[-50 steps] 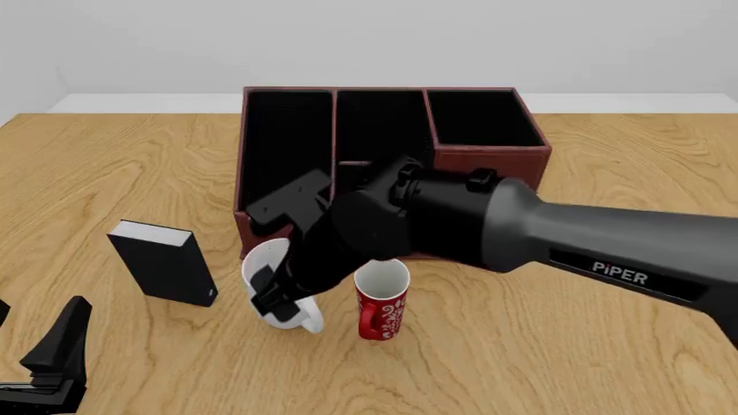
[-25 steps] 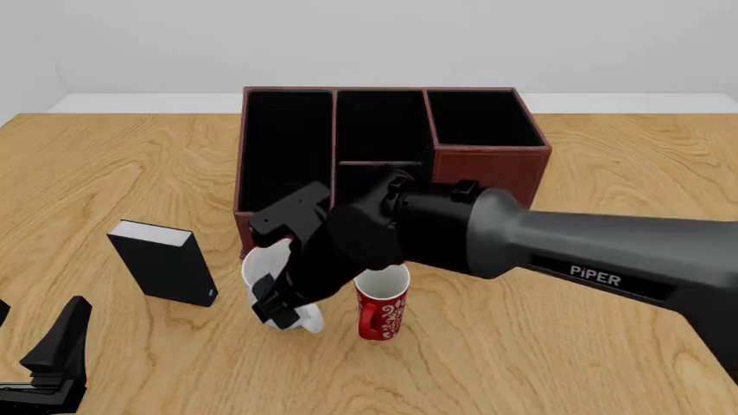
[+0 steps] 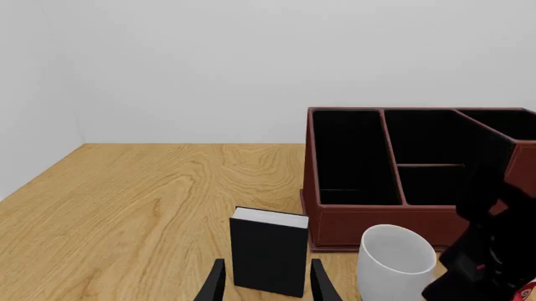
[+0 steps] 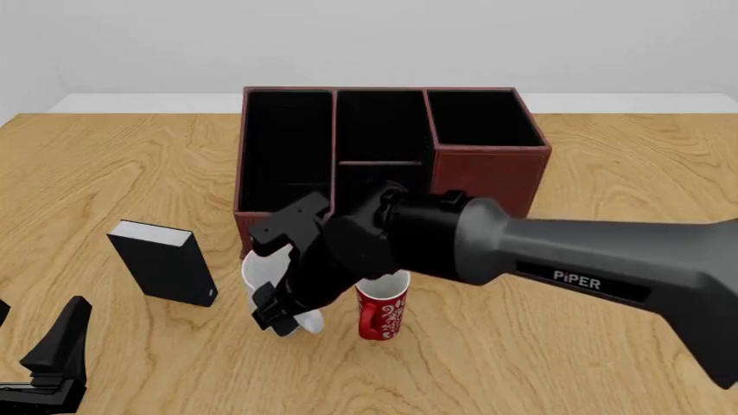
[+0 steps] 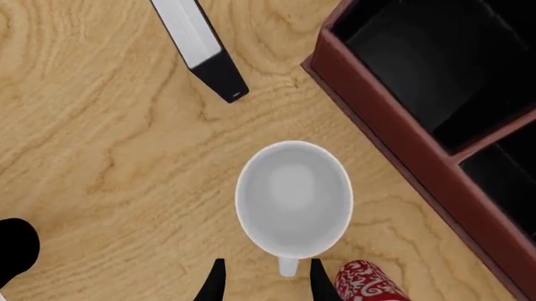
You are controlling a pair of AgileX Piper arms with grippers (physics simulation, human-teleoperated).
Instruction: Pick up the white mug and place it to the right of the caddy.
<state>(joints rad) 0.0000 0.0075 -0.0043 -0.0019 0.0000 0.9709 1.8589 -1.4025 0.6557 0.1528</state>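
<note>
The right arm reached in from the right side across the desk's middle, its wrist bent downward so that the right pincer (image 4: pixel 280 309) pointed at the desk, its two dark fingers (image 5: pixel 216 283) spread apart. The left pincer (image 4: pixel 47 363) sat low at the near left corner, fingers (image 3: pixel 322 285) likewise parted, aimed forward.

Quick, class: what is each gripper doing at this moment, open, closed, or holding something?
Left gripper: open, holding nothing.
Right gripper: open, jaws either side of the white mug's handle, not closed on it.
</note>
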